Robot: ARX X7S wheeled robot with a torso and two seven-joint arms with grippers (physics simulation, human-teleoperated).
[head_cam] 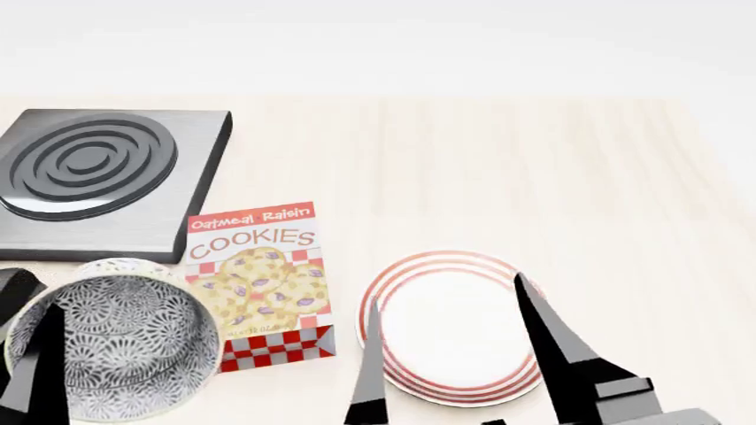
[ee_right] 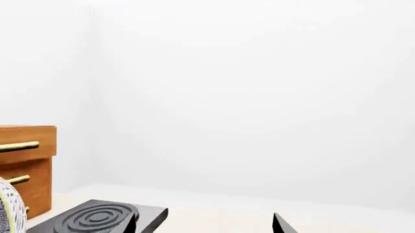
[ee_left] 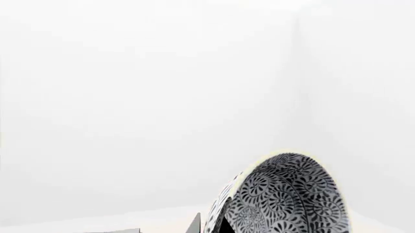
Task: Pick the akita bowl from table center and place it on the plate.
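The akita bowl (head_cam: 130, 354), white with a dense grey-black floral pattern, hangs tilted at the head view's lower left, beside the cookie box. My left gripper (head_cam: 30, 310) is shut on its rim, with one finger inside the bowl and one outside. In the left wrist view the bowl (ee_left: 292, 194) fills the lower right, clamped in the left gripper (ee_left: 211, 224). The plate (head_cam: 455, 323), white with red rings, lies to the right of the box. My right gripper (head_cam: 447, 292) hovers open over it, a finger on each side. In the right wrist view the right gripper (ee_right: 204, 221) holds nothing.
An Oatmeal Raisin cookie box (head_cam: 258, 283) lies between bowl and plate. A dark stove burner plate (head_cam: 101, 177) sits at the back left. The held bowl's pale speckled rim (head_cam: 119, 264) peeks in at the left edge of the right wrist view. A wooden drawer unit (ee_right: 26, 165) stands beyond the burner (ee_right: 97, 218).
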